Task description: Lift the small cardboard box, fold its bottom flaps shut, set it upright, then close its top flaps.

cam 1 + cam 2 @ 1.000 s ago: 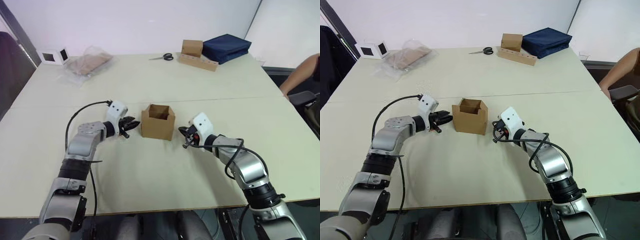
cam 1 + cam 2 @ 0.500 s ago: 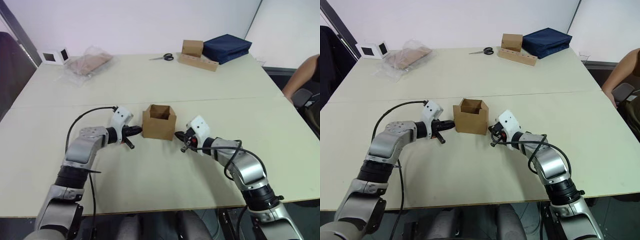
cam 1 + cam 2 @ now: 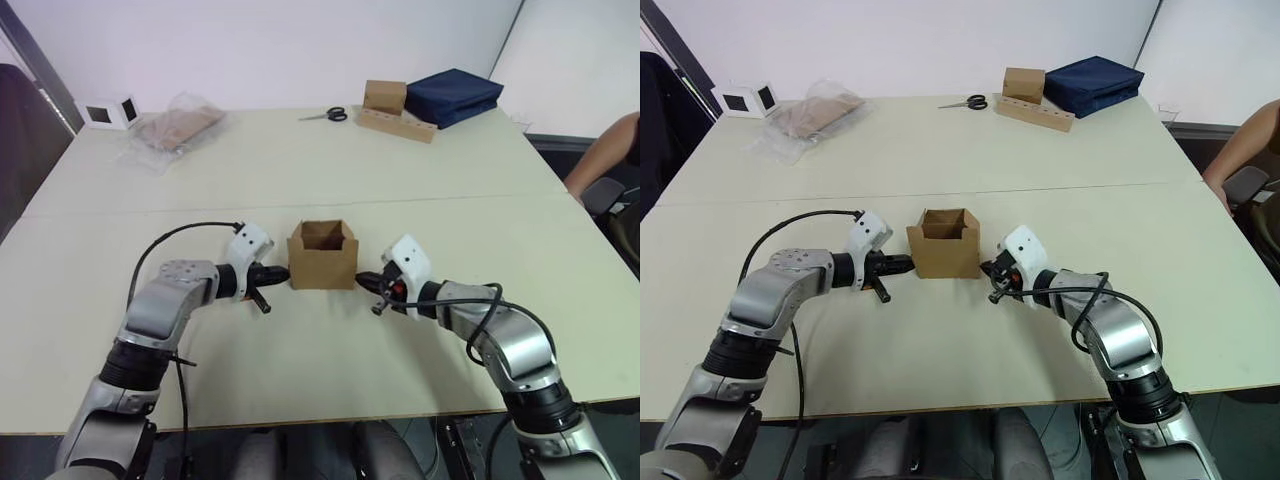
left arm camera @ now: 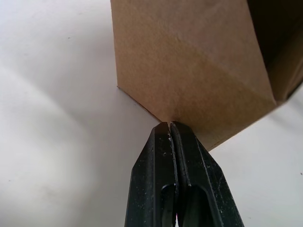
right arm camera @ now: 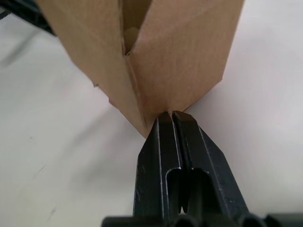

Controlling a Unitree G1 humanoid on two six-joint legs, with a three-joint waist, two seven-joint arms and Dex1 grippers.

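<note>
Grippers are pressing on opposite sides of the small cardboard box (image 3: 322, 255), which is sitting near the middle of the table (image 3: 330, 160) (top open). The left gripper (image 4: 170, 126) and right gripper (image 5: 171, 115) are both closed with fingers together, holding nothing, probably squeezing the box between them so it can be lifted.

The scene is evenly and brightly lit from above. Only soft, short shadows are cast on the pale table (image 3: 300, 160); a faint one is seen beneath the small cardboard box (image 3: 322, 256). No hard glare is observed. Straight table edges are bowed slightly towards the frame borders in the 2 head views. In the wrist views, the nearest finger bases are rendered soft, and the box interior is left dark.
</note>
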